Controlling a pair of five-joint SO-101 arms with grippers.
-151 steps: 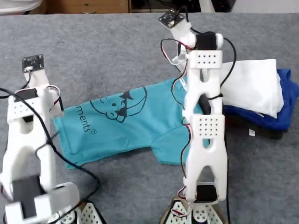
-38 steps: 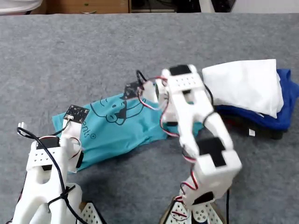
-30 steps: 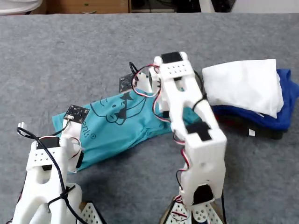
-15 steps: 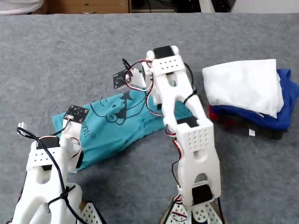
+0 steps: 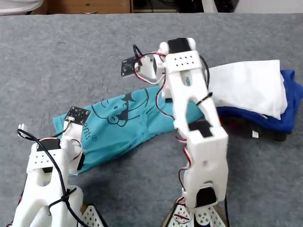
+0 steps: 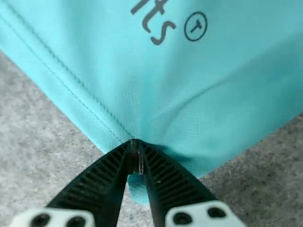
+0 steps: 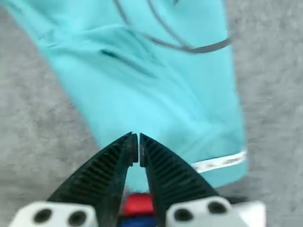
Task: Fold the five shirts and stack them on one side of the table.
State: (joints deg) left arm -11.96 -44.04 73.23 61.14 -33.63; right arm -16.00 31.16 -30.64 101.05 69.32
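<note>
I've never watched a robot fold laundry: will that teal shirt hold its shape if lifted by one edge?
Probably not: the teal shirt puckers where the left gripper pinches it, so it's likely floppy. It lies thin and flat, so probably light.

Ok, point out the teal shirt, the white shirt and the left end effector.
teal shirt (image 5: 123, 130), high view, middle of the fabric.
white shirt (image 5: 251, 87), high view, its top face.
left end effector (image 6: 135, 147), left wrist view, between fingertips pinching the teal shirt.

Teal shirt (image 5: 118, 125) — once spread flat, now a narrow folded band — left hand (image 6: 137, 146) on its corner.
</note>
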